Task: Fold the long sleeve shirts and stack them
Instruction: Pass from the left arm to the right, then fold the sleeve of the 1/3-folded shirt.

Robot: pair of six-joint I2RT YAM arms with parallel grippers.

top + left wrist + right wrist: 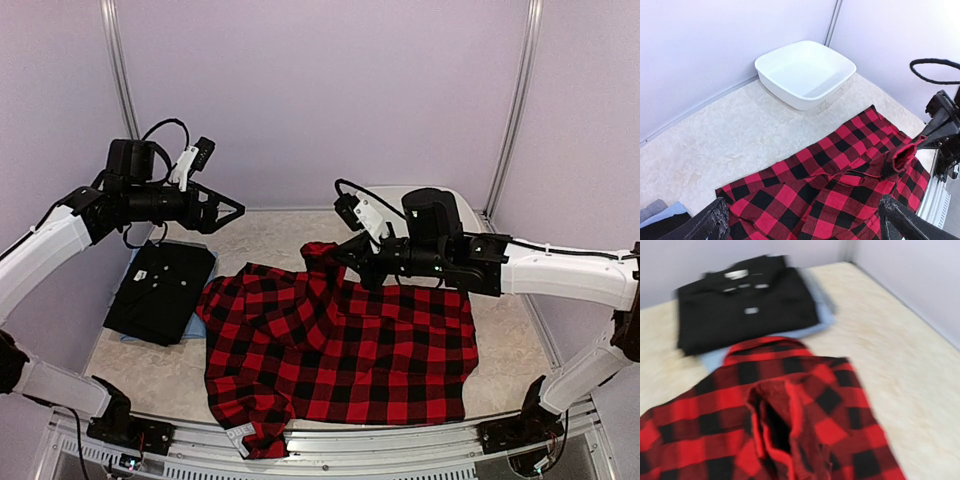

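The red-and-black checked flannel shirt [340,350] lies spread over the middle of the table, its lower left corner hanging at the near edge. My right gripper [343,258] is shut on a raised fold of it [320,250] near its far edge; in the right wrist view the lifted cloth [780,425] hides the fingers. A folded black shirt [160,290] with a white neck label [736,274] lies at the left on a light blue one [190,328] and a grey one [652,210]. My left gripper [232,213] is open and empty, held high above the table; its fingers [710,225] are wide apart.
A white plastic basin [805,72] stands at the back right corner, partly hidden behind the right arm in the top view [475,218]. Purple walls with metal posts close in the table at the back and sides.
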